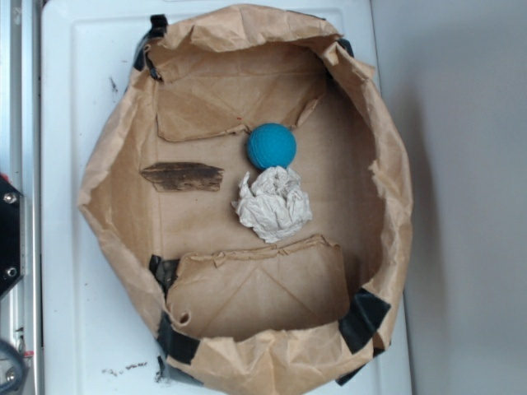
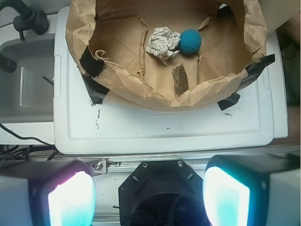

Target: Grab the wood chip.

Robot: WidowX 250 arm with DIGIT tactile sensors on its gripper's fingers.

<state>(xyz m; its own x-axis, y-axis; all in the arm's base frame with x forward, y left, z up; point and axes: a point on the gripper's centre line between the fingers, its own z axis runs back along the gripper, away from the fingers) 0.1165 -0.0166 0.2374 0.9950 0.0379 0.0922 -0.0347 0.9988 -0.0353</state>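
Observation:
The wood chip (image 1: 183, 176) is a flat dark brown sliver lying on the floor of a brown paper bag tray (image 1: 115, 156), left of centre. In the wrist view the wood chip (image 2: 180, 79) lies just behind the bag's near wall. My gripper (image 2: 149, 197) is open, its two glowing pads wide apart with nothing between them. It hovers above the robot base, well back from the bag and far from the chip. The gripper does not show in the exterior view.
A teal ball (image 1: 271, 146) and a crumpled off-white paper wad (image 1: 272, 205) sit together right of the chip. The bag's raised crinkled walls ring everything. The bag stands on a white plastic lid (image 2: 164, 127). A grey tub (image 2: 23, 80) lies to the left.

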